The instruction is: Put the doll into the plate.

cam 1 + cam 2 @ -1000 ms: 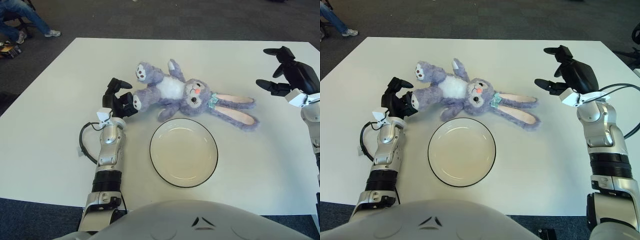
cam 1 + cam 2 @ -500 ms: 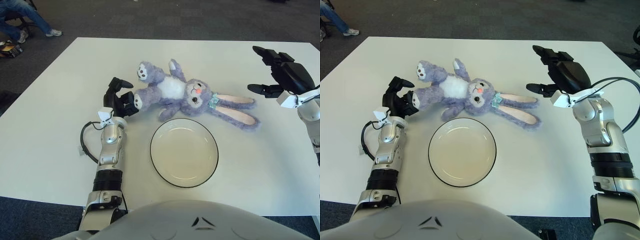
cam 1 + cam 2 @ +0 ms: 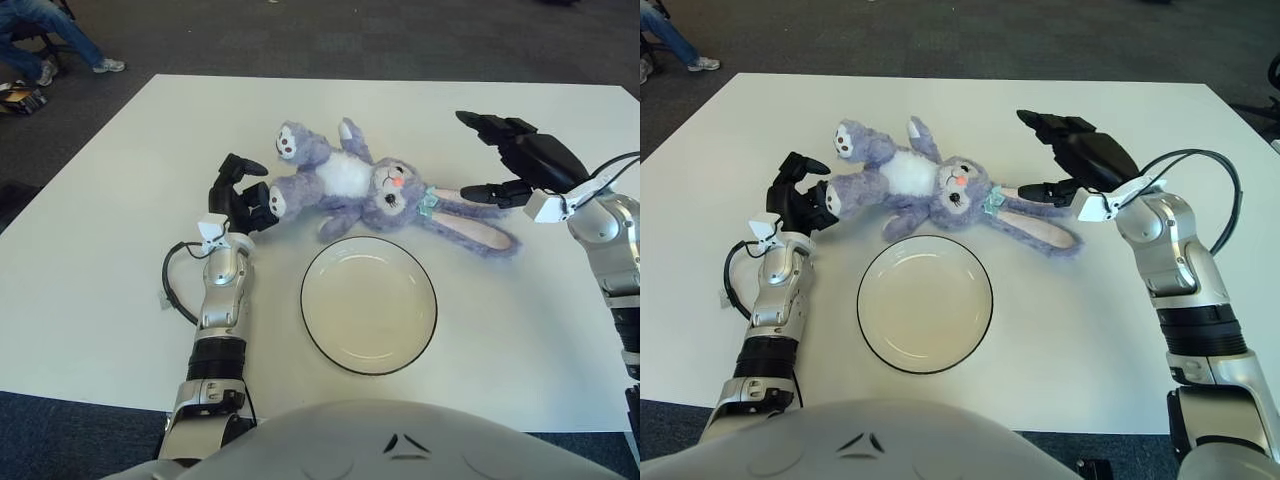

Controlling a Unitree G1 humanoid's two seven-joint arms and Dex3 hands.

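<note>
A purple and white bunny doll point(image 3: 355, 185) lies on its back on the white table, its long ears point(image 3: 480, 215) stretched to the right. Just in front of it sits an empty white plate point(image 3: 368, 304) with a dark rim. My right hand point(image 3: 510, 155) hovers open over the ears, fingers spread, holding nothing. My left hand point(image 3: 240, 195) is at the doll's foot point(image 3: 277, 203) on the left, its black fingers curled closed beside the foot without gripping it.
The white table point(image 3: 100, 250) spreads wide on every side of the plate. A black cable point(image 3: 175, 280) loops beside my left forearm. A seated person's legs point(image 3: 40, 35) show at the far left, off the table.
My right hand has swung left from the table's right edge to above the doll's ears. The left hand, doll and plate have barely moved.
</note>
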